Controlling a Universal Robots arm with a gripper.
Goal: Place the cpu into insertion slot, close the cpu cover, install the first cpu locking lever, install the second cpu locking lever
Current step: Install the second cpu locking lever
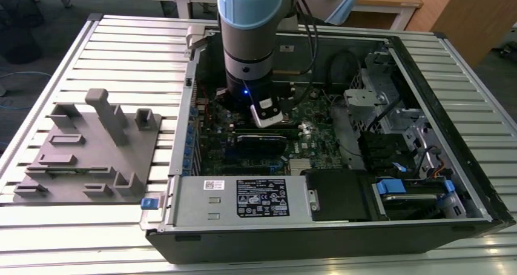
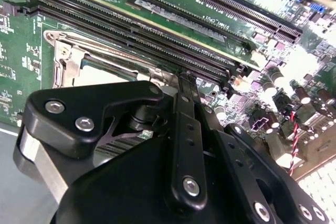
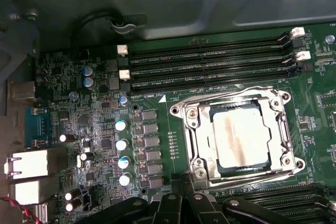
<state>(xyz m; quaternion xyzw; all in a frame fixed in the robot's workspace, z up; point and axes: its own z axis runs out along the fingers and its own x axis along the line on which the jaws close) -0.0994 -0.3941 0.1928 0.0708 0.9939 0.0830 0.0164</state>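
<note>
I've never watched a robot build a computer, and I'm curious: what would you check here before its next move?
1. cpu seated in the insertion slot: ok, its silvery top lies flat and square.
2. cpu cover down: ok, the metal frame lies flat around the chip.
3. Locking levers latched: cannot tell; thin wires run along the frame's edges, but their hooks are unclear.
4. gripper position: ok, low over the green board, beside the socket.
5. memory slots next to the socket: ok, nothing loose lies across them.
</note>
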